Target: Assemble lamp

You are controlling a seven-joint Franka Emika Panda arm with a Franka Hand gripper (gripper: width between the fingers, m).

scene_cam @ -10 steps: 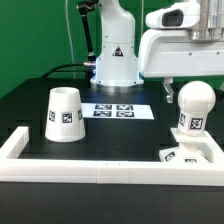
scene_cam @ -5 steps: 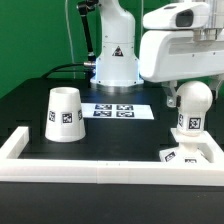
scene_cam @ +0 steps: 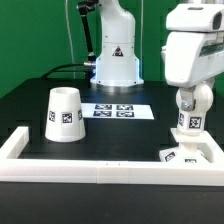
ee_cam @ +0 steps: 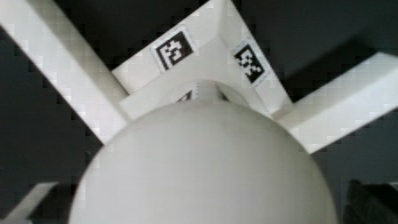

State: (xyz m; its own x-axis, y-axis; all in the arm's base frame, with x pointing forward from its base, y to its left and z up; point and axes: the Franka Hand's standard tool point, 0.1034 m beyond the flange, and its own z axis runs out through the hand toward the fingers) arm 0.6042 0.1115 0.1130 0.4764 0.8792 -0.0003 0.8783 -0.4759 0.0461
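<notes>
Standing upright on the base (scene_cam: 205,150) at the exterior view's near right, the bulb (scene_cam: 193,108) is straight below the claw (scene_cam: 193,97), axis vertical; the claw is open and does not grip it.

Shade (scene_cam: 65,114): white, b/w square tags on side. Bulb (scene_cam: 192,103): plain white dome, b/w tag on stem. Base (scene_cam: 205,152): white, b/w tags. Marker board (scene_cam: 117,109): white, black-patterned tags. Table (scene_cam: 30,100) black; rail (scene_cam: 100,172) white; backdrop (scene_cam: 30,40) green.
</notes>
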